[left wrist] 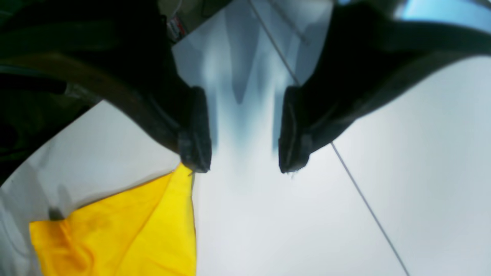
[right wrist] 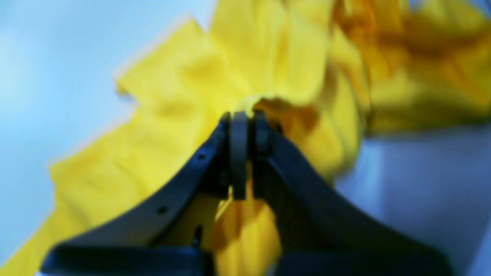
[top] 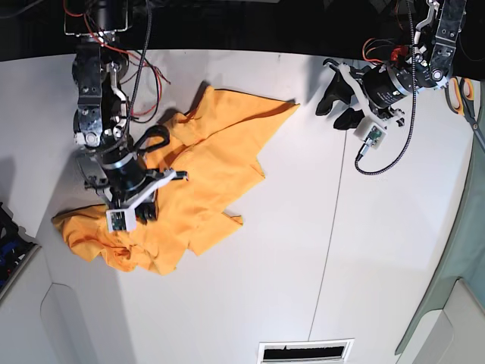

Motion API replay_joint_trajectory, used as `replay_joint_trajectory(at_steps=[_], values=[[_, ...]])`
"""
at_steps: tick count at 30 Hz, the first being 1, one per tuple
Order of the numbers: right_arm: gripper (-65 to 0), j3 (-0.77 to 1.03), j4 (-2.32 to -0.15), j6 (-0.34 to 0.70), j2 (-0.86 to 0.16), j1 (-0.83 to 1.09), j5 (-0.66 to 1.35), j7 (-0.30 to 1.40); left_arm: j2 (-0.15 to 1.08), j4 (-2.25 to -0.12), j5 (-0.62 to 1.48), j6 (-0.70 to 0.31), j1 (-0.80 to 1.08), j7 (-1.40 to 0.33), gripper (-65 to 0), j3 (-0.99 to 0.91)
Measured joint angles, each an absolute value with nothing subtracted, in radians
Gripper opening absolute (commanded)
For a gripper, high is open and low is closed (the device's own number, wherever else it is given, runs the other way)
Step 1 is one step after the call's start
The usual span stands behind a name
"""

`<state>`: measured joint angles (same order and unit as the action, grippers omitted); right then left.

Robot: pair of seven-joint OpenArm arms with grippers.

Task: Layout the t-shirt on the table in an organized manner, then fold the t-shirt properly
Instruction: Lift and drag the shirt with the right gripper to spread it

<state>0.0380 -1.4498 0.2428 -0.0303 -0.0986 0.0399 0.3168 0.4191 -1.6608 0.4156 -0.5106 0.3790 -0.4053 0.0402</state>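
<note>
The orange-yellow t-shirt (top: 208,163) lies crumpled on the left half of the white table (top: 250,288), with one corner stretching toward the far middle. My right gripper (top: 145,206) holds up its near-left part. In the right wrist view the right gripper (right wrist: 245,117) is shut on a bunched fold of the t-shirt (right wrist: 184,99). My left gripper (top: 339,106) hovers open over bare table at the far right, well clear of the shirt. In the left wrist view the left gripper (left wrist: 244,157) holds nothing, and a corner of the t-shirt (left wrist: 134,230) lies beside one fingertip.
A thin dark seam (top: 331,227) runs across the table, and a vent slot (top: 305,351) sits at the near edge. Scissors (top: 466,98) and a grey-green cloth (top: 455,258) lie along the right edge. A dark-blue object (top: 9,243) sits at the left edge.
</note>
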Motion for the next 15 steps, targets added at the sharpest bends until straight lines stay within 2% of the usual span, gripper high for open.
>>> replay_joint_trajectory(at_steps=[5, 9, 13, 15], values=[[-65.0, -0.062, -1.45, 0.294, -0.021, -0.232, 0.063, 0.319, 0.439, -1.661, 0.417, -0.511, 0.379, -0.412, -32.8, 0.04], [-65.0, -0.162, -1.448, 0.294, 0.05, -0.314, 0.06, 0.323, 0.455, -1.661, 0.417, -0.51, 0.379, -0.412, -32.8, 0.04], [-65.0, -0.276, -1.439, 0.361, 0.135, -0.381, 0.04, 0.319, 0.457, -1.661, 0.416, -0.51, 0.379, -0.424, -32.8, 0.04], [-65.0, -0.358, -1.409, 0.374, 0.147, -0.406, 0.053, 0.308, 0.457, -1.661, 0.417, -0.511, 0.379, -0.435, -32.8, 0.04]])
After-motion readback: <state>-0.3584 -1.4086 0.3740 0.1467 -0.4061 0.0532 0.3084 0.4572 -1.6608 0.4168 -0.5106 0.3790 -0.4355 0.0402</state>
